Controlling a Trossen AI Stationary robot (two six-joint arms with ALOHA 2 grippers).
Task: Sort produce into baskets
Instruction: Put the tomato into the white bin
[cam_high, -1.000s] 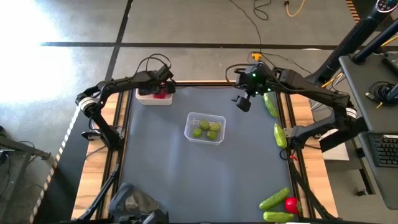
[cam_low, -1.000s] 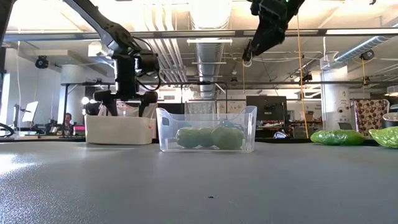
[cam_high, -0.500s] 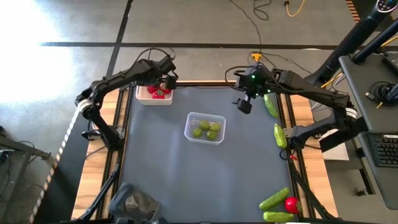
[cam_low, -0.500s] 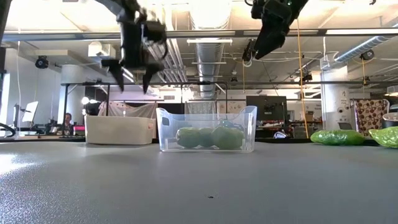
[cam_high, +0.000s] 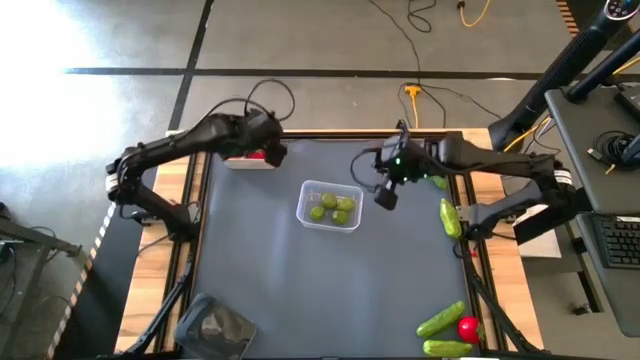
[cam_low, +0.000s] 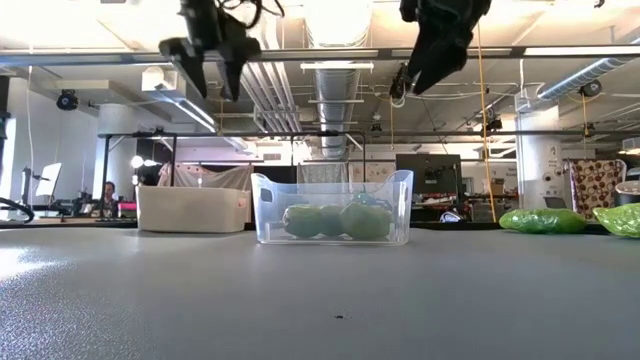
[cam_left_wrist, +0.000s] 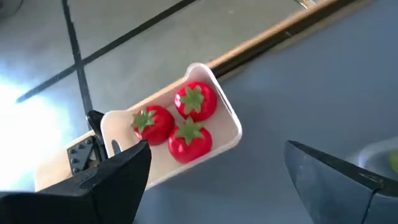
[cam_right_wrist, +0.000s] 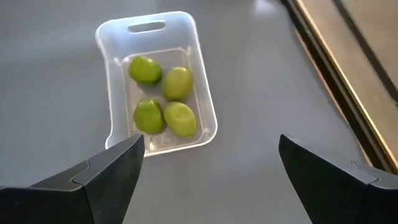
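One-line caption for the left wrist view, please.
Open left gripper above the white tub holding three tomatoes.

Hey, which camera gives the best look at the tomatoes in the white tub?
The left wrist view: it looks straight into the white tub and shows three tomatoes. In the high view the left arm covers most of the tub, leaving a sliver of red. The low view shows only the tub's side; the right wrist view misses it.

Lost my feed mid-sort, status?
Left gripper open, empty, above white tub holding three tomatoes. Right gripper open, empty, beside clear tub. Cucumbers unsorted, nothing blocking.
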